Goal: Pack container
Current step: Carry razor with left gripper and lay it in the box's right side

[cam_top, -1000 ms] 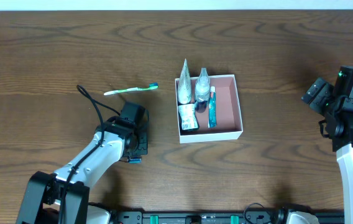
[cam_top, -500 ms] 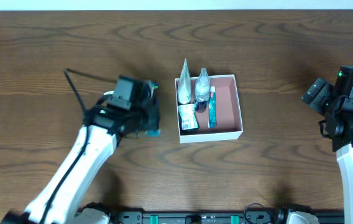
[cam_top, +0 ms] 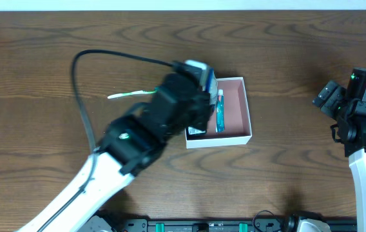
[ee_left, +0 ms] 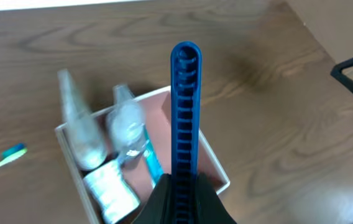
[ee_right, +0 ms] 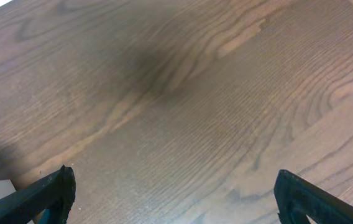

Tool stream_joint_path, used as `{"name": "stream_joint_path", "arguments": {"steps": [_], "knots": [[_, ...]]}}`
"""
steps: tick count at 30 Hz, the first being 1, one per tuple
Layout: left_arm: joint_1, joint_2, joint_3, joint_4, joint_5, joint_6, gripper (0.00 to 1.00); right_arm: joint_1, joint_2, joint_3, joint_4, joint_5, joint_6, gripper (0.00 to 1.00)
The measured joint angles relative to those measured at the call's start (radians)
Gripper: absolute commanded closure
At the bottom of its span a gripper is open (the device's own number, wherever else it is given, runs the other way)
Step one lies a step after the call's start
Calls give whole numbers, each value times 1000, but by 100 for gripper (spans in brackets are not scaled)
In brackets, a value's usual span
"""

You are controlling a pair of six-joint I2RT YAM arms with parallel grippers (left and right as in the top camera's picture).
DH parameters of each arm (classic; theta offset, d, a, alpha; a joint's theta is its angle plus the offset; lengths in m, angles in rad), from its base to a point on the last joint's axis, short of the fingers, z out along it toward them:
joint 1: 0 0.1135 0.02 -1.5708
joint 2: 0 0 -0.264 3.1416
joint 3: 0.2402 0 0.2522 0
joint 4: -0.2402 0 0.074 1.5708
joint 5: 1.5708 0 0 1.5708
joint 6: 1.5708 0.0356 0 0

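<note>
Your left tool [ee_left: 183, 186] clamps a blue comb [ee_left: 184, 112] lengthwise over the container [ee_left: 209, 160], above its filled side. Your right tool [ee_right: 175, 196] gapes empty, well apart.

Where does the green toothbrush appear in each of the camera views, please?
Overhead: the green toothbrush lies left of centre, its head under the left arm.
Left wrist: lower left edge, head end only.
Right wrist: not in it.
Shared landmark: the container, to its right in both.

Blue ribbed comb [ee_left: 184, 112]; white-walled container [cam_top: 234, 106], dusty pink inside; green toothbrush [cam_top: 128, 95]; dark brown wood-grain surface [cam_top: 299, 58].
</note>
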Motion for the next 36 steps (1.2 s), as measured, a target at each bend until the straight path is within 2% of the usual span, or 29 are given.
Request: {"name": "stream_joint_path", "arguments": {"steps": [7, 13, 36], "knots": [[-106, 243, 0, 163, -76, -54, 94, 0, 0, 0, 0, 0, 0, 1], [-150, 393, 0, 196, -154, -112, 94, 0, 0, 0, 0, 0, 0, 1], [-151, 542, 0, 325, -203, -189, 94, 0, 0, 0, 0, 0, 0, 1]]}}
